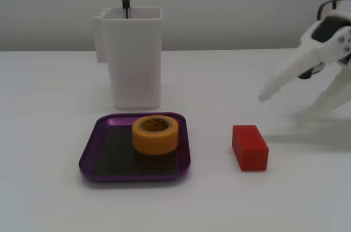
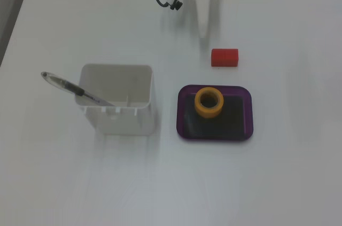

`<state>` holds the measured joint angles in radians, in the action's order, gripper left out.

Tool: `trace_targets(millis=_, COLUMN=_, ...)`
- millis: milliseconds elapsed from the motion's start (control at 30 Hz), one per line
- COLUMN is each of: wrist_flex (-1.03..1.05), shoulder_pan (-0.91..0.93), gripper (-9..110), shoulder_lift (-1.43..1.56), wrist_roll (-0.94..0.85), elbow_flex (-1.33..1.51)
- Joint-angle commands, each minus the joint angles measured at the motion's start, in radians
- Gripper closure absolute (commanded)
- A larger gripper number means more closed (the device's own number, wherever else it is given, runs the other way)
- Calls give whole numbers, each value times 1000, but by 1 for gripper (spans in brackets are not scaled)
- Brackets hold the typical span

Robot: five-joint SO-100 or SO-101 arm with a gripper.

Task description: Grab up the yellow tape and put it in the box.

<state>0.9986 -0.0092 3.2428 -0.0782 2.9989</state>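
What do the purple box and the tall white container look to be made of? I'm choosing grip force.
The purple box looks like anodised metal: its raised rim has a glossy metallic sheen around a dark matt floor. The tall white container looks like moulded plastic: evenly opaque, satin walls with soft highlights. Neither is certain from looks alone.

Bright, even light; slightly soft focus.

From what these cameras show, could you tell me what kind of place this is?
Probably a tabletop robot practice setup: a bare white table holds just a few props, a tape in a purple tray, a red block, a white pen holder, with a white end effector nearby.
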Motion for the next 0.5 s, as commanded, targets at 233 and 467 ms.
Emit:
trace_targets(millis=233, wrist_flex=-3, shoulder_pan=32, gripper=81, shoulder_lift=195, wrist_roll=3, elbow_flex=133)
trace_targets(millis=467, wrist_flex=-3, shoulder_pan=32, gripper=102, shoulder_lift=190, wrist_roll=-2, elbow_flex=132)
